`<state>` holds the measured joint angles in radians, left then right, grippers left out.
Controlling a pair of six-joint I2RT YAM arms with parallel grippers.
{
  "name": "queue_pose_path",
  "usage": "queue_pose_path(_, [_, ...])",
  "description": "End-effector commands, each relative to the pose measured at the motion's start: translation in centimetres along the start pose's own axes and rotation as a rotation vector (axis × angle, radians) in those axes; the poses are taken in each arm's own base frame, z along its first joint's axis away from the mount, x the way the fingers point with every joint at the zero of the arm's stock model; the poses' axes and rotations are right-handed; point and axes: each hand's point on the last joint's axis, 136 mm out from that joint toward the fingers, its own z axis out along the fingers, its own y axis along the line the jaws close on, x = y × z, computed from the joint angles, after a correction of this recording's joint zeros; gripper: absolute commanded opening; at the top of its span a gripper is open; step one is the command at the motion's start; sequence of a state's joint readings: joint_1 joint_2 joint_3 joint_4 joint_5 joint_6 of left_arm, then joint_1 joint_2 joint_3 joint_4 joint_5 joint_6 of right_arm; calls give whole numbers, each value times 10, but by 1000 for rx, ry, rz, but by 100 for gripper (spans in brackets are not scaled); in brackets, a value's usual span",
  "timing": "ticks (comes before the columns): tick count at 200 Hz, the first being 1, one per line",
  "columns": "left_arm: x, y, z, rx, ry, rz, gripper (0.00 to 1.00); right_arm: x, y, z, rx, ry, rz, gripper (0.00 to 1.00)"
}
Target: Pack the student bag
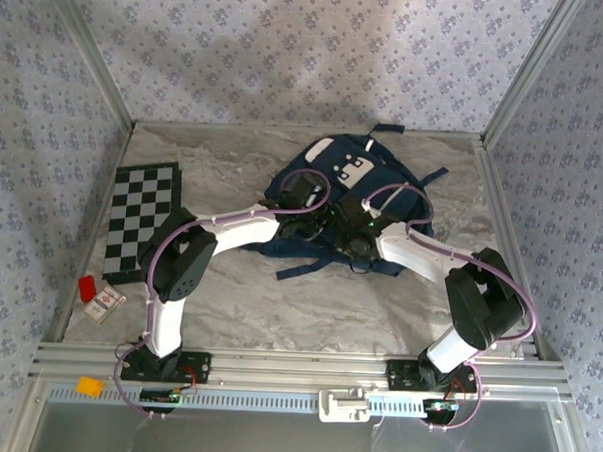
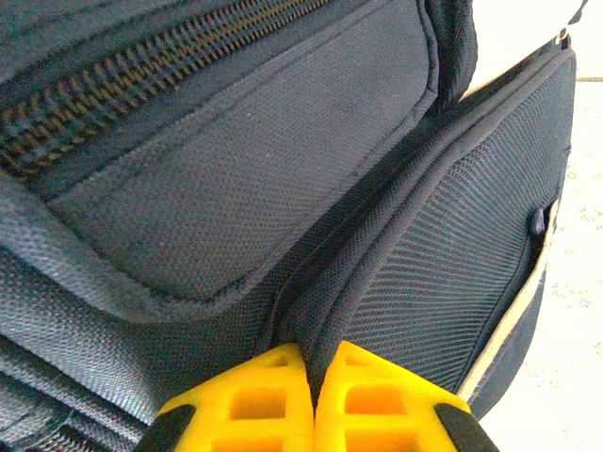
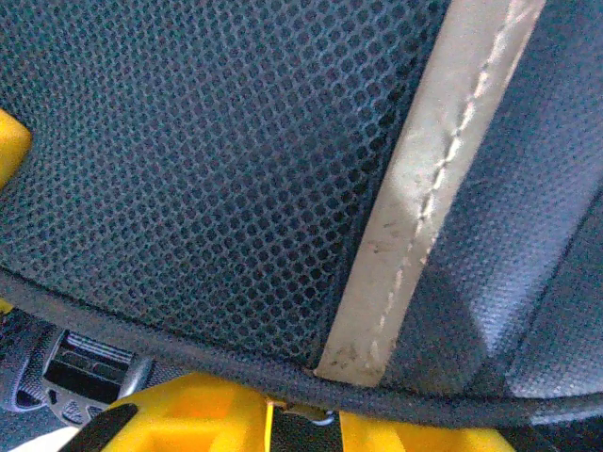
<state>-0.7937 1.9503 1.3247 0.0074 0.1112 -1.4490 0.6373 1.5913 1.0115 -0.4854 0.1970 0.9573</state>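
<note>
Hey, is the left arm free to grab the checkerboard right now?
Probably not yet: the left end effector is pinched shut on a fold of the bag. Otherwise the checkerboard lies unobstructed to that arm's left.

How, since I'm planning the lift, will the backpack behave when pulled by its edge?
Probably floppy: the student bag lies slumped, its edge folded in the shut left gripper. It likely sags instead of rising whole. The woven cloth looks grippy, not slippery.

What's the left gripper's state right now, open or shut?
Shut: the left gripper pinches a fabric seam of the student bag between its yellow fingers.
</note>
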Motion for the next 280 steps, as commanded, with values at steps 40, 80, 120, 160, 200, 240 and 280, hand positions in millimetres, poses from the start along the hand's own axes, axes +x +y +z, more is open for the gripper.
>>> queue_pose_path(40, [1, -25, -29, 36, -29, 53, 0, -27, -13, 1, 93, -68, -104, 10])
queue_pose_path(80, [-22, 2, -38, -57, -82, 93, 0, -12, -31, -17, 95, -27, -185, 2])
queue_pose_path(120, [-74, 17, -51, -105, -96, 248, 0, -5, -61, -33, 124, 2, -348, 0])
queue_pose_path(160, [-113, 1, -53, -55, -72, 423, 0, 10, -19, -39, -33, 31, -421, 0])
queue_pose_path(200, [-133, -30, -61, 91, -17, 500, 14, 25, 80, -36, -306, 55, -356, 0])
queue_pose_path(240, [-114, 0, -100, 62, 5, 345, 47, 33, 91, -17, -291, 71, -349, 0])
queue_pose_path(280, [-66, 36, -108, 66, -20, 91, 52, 38, 91, -13, -285, 72, -346, 0])
